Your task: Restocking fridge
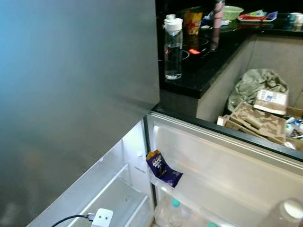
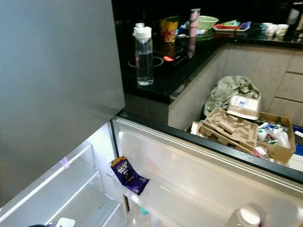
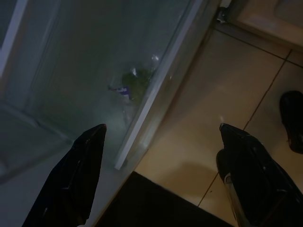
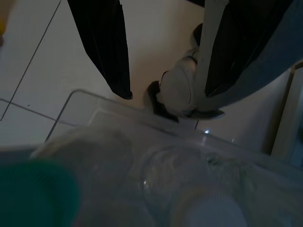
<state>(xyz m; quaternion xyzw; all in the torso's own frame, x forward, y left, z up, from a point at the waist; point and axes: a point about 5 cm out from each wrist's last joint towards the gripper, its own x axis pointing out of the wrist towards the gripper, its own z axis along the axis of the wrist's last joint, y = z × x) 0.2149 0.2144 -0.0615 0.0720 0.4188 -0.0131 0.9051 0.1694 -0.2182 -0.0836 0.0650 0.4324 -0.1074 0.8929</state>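
Observation:
The fridge stands open, its grey upper door (image 1: pixel 71 94) on my left and the lower door's white inner side (image 1: pixel 222 165) spread out before me. A purple chocolate packet (image 1: pixel 162 169) leans in a door shelf. Below it, bottles with a teal cap (image 1: pixel 175 203) and a white cap (image 1: pixel 291 210) stand in the door's clear bin. A clear water bottle (image 1: pixel 173 47) stands on the black counter (image 1: pixel 208 61). My right gripper (image 4: pixel 168 94) hangs open above the clear bin (image 4: pixel 156 156). My left gripper (image 3: pixel 161 127) is open over the floor by the fridge's edge, holding nothing.
A cardboard box (image 2: pixel 246 130) of rubbish and a green bag (image 2: pixel 232 92) sit on the floor beyond the door. A snack bag (image 1: pixel 192 21), cup and bowl stand at the counter's back. My white wrist camera is in front of the fridge. A dark mat (image 3: pixel 161 203) covers part of the tiled floor.

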